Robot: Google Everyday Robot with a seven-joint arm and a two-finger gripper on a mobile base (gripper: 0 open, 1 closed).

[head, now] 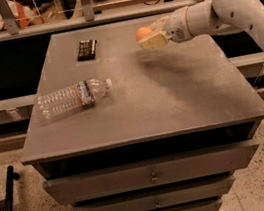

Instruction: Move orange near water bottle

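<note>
The orange [143, 33] sits between the cream fingers of my gripper [149, 37], held above the far right part of the grey table top [170, 90], casting a shadow below. The gripper is shut on it. The white arm reaches in from the right. The water bottle [73, 97] lies on its side at the table's left, white cap pointing right, label band in the middle. The orange is well to the right of and behind the bottle.
A small flat black rectangular object [86, 49] lies at the far left of the table. Drawers [152, 175] sit under the top. A shelf rail runs behind the table. A black cable and stand lie on the floor at the left.
</note>
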